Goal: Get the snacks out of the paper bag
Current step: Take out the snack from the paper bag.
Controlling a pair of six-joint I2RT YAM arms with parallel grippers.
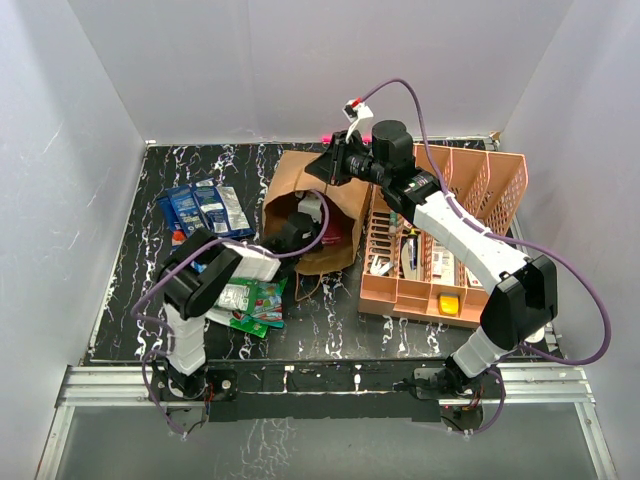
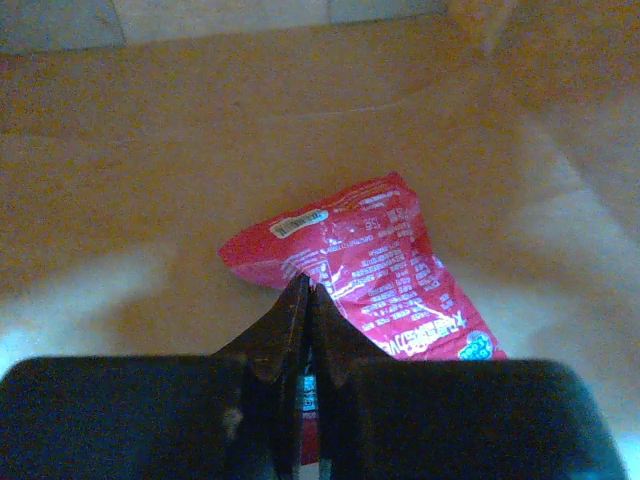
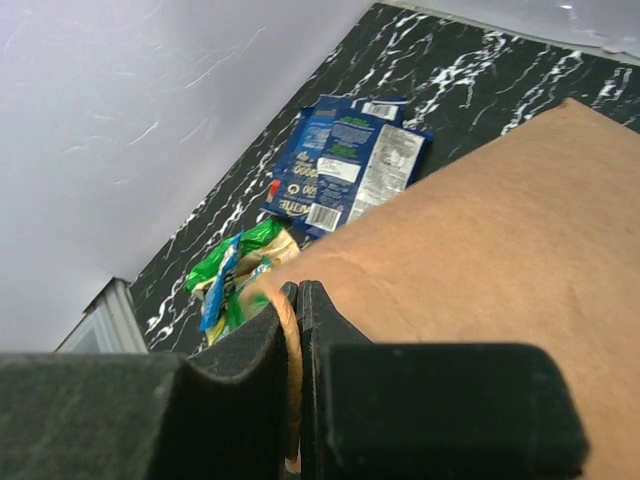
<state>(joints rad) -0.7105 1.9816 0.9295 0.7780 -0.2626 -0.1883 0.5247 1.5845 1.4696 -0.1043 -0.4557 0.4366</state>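
Observation:
The brown paper bag (image 1: 318, 190) lies on its side with its mouth toward the arms. My left gripper (image 1: 300, 228) reaches into that mouth. In the left wrist view it (image 2: 306, 290) is shut on the near edge of a red snack packet (image 2: 375, 265) lying on the bag's inner wall (image 2: 150, 170). My right gripper (image 1: 336, 165) sits at the bag's far top edge. It (image 3: 298, 292) is shut on the bag's twisted paper handle (image 3: 291, 370), with the bag's side (image 3: 500, 230) beside it. Blue packets (image 1: 205, 210) (image 3: 345, 165) and green packets (image 1: 252, 300) (image 3: 235, 268) lie on the table left of the bag.
A peach lattice basket (image 1: 480, 180) with small items in its compartments stands right of the bag, under my right arm. White walls close in the black marbled table (image 1: 330, 320) on three sides.

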